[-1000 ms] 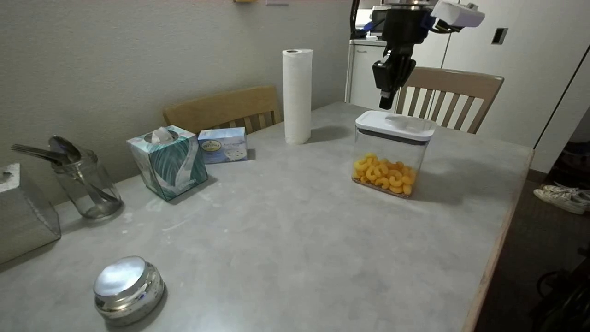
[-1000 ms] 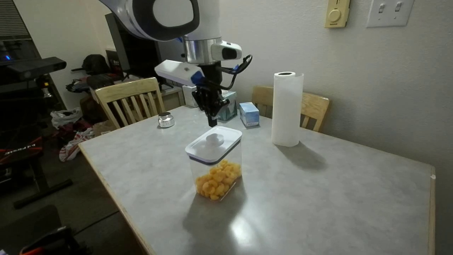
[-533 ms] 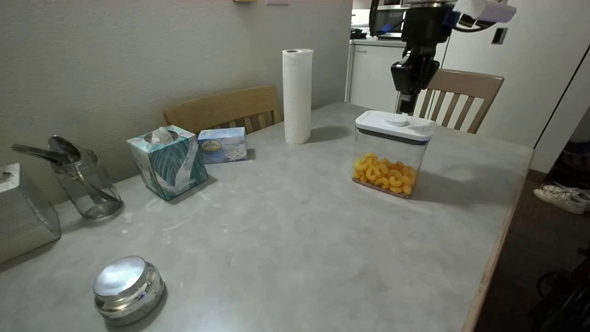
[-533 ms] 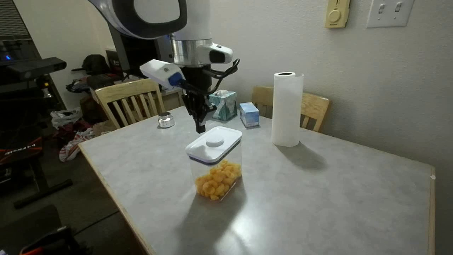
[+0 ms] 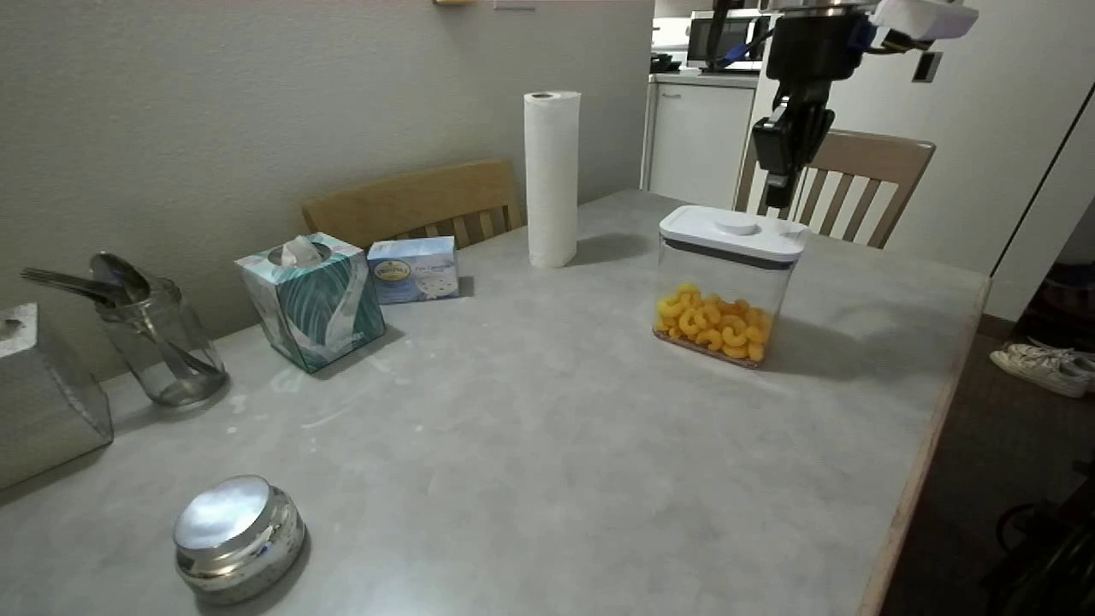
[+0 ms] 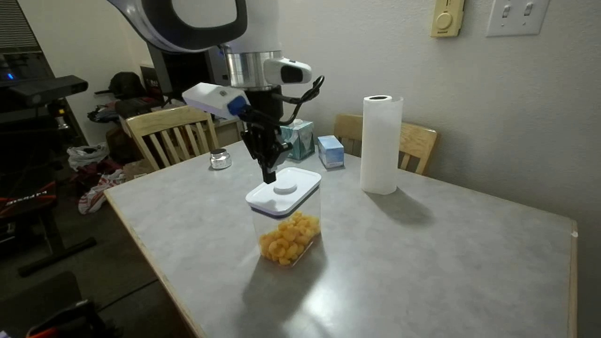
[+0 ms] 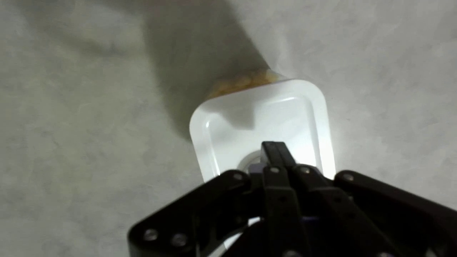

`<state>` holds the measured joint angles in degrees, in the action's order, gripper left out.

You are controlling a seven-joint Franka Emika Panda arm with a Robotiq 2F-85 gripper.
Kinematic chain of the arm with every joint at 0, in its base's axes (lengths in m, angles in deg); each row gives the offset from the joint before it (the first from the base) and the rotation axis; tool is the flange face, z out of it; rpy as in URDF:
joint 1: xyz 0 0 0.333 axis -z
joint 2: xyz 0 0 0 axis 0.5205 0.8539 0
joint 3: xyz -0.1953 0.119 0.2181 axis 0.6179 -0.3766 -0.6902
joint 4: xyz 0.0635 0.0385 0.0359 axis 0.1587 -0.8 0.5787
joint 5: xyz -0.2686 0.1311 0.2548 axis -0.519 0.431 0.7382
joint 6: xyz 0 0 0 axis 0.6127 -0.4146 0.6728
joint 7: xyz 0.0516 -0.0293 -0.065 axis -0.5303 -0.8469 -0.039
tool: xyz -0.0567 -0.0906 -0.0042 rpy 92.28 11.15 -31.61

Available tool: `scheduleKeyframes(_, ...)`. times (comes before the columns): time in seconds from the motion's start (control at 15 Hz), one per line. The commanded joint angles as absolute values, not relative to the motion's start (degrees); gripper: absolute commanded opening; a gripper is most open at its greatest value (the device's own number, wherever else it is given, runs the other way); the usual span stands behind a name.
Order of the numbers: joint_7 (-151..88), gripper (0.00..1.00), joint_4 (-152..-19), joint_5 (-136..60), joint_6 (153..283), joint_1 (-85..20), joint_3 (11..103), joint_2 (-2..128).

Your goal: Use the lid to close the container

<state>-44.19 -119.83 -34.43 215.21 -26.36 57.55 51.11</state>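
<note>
The white lid point(image 5: 697, 224) with its raised round centre piece lies flat on top of the clear container point(image 5: 727, 287). The container stands upright with orange-yellow pieces in its lower part. In an exterior view the lid point(image 6: 265, 199) also covers the top of the container point(image 6: 287, 237). My gripper point(image 6: 269, 180) is just above the lid, close to the centre piece and seemingly apart from it. In the wrist view the gripper point(image 7: 274, 144) has its fingertips pressed together with nothing between them. They partly hide the centre piece of the lid point(image 7: 282, 117).
A paper-towel roll point(image 5: 553, 180), a blue tea box point(image 5: 416, 269) and a teal tissue box point(image 5: 312, 299) stand along the wall side. A glass jar with cutlery point(image 5: 167, 351) and a round metal pot point(image 5: 239, 539) are farther off. Chairs point(image 5: 855, 162) stand at the table's edges.
My gripper has shifted rightward in an exterior view and, in the facing one, leftward and lower towards the lid. The lid and container have not moved.
</note>
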Motion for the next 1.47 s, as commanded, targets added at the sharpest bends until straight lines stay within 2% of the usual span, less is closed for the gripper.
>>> scheduleKeyframes(0.0,-49.0,0.00,-120.5,-34.6,219.9,-25.9,57.6,52.4)
scheduleKeyframes(0.6,-56.8,0.00,-120.3,-31.3,230.1,-24.4,56.7,58.1)
scheduleKeyframes(1.13,-74.0,0.00,-121.0,-2.4,230.8,-18.2,52.4,64.4)
scheduleKeyframes(1.4,-75.8,0.00,-121.0,1.5,229.7,-18.2,53.9,63.6)
